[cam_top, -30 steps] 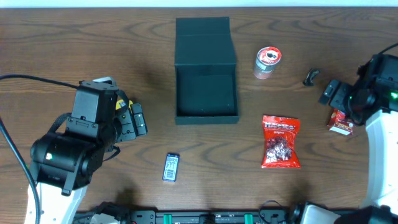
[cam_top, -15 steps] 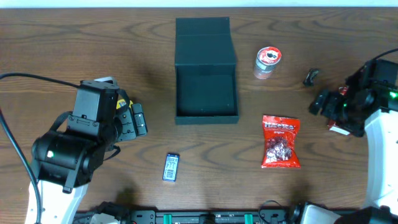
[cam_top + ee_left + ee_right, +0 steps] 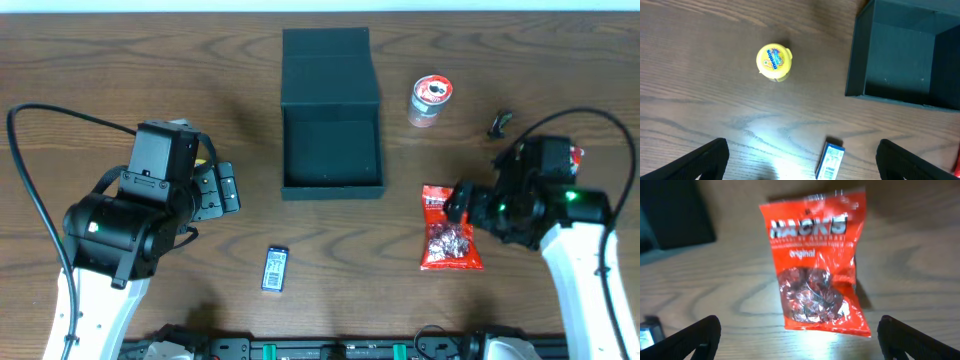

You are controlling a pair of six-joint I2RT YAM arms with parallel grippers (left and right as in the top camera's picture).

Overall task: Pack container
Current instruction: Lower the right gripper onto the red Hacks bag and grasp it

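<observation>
Container sits upper centre of the overhead frame on the wood table, open, lid folded back flat toward the top edge, inside bare; it also shows at upper right of the left wrist view and as a dark corner at upper left of the right wrist view. Left gripper is at left of centre, well apart from the container's left wall, jaws spread wide with nothing in them; in its wrist view the two fingers sit in the bottom corners with only table and a bit of packet between. Yellow tub stands on the table upper left of that view, mostly hidden under the left arm from overhead. Blue-white packet lies lower centre, below the container's left corner, apart from it. Right gripper is right of centre, above the upper right part of the red bag, jaws fully apart, gripping nothing; the wrist view has the bag flat on the table, between the fingers in the bottom corners, contact cannot be told. Small can with a red and white top stands right of the lid, near but apart. Small black item lies further right, too small to tell what it is. Red scrap peeks from behind the right arm
</observation>
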